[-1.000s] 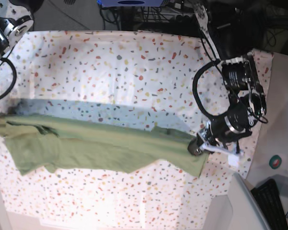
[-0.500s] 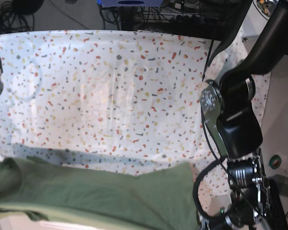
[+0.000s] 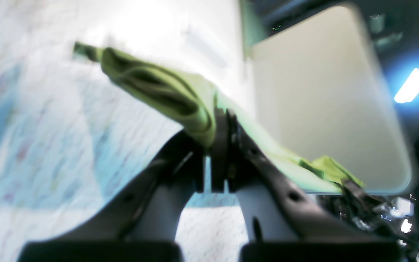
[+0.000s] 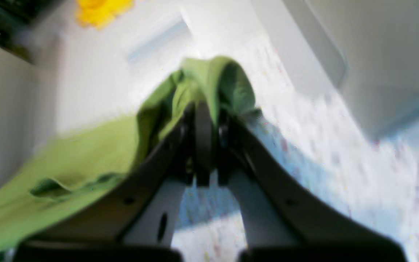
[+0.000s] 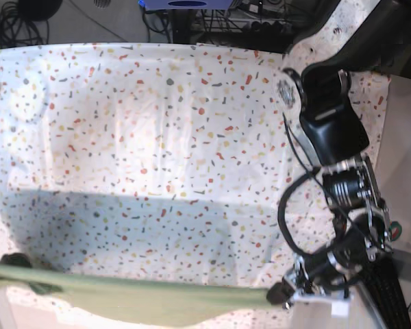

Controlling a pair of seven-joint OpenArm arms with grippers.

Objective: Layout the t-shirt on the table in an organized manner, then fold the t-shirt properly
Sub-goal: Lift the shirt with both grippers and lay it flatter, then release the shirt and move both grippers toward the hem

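The olive-green t-shirt (image 5: 144,301) hangs stretched in a narrow band along the near edge of the speckled table (image 5: 157,137). My left gripper (image 5: 279,296) is shut on its right end. In the left wrist view the fingers of this gripper (image 3: 220,127) pinch a bunched fold of the t-shirt (image 3: 151,83). In the right wrist view my right gripper (image 4: 204,112) is shut on a hump of the t-shirt (image 4: 86,156), and the cloth trails away to the left. The base view does not show the right gripper, which lies past its left edge.
My left arm (image 5: 329,130) reaches down the table's right side. A pale grey tub (image 3: 322,102) stands just past the table's corner. Cables and equipment (image 5: 212,17) lie beyond the far edge. A yellow object (image 4: 100,9) shows blurred in the right wrist view.
Both arms have drawn the t-shirt from the middle of the table to its near edge. It went from hanging spread out between both grippers to hanging taut as a thin band.
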